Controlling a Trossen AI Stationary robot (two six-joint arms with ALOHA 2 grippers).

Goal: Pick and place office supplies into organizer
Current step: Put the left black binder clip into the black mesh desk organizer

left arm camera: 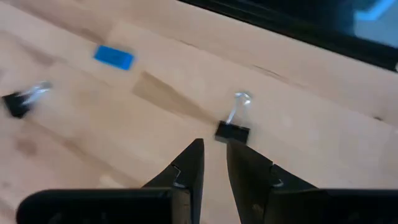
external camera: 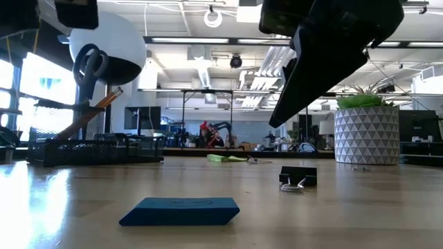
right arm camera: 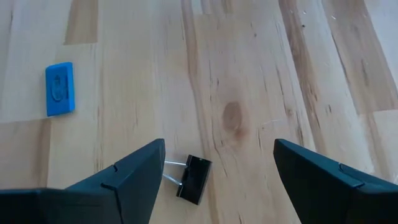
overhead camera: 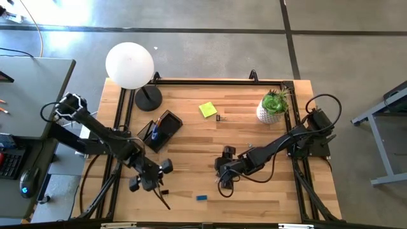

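Lower centre of the high view: our right gripper [right arm camera: 217, 177], fingers wide apart, hangs over a binder clip [right arm camera: 193, 179]; our left gripper [left arm camera: 214, 171] is nearly together, empty.

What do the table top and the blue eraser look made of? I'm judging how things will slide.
Table top: apparently wood, pale planks with grain and a knot, slight sheen. Blue eraser: looks like matte rubber or soft plastic, uniform blue with a moulded mark; which of the two is unclear.

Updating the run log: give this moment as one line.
left end effector: narrow gap, at clip | right end effector: open over second clip | eraser: on table
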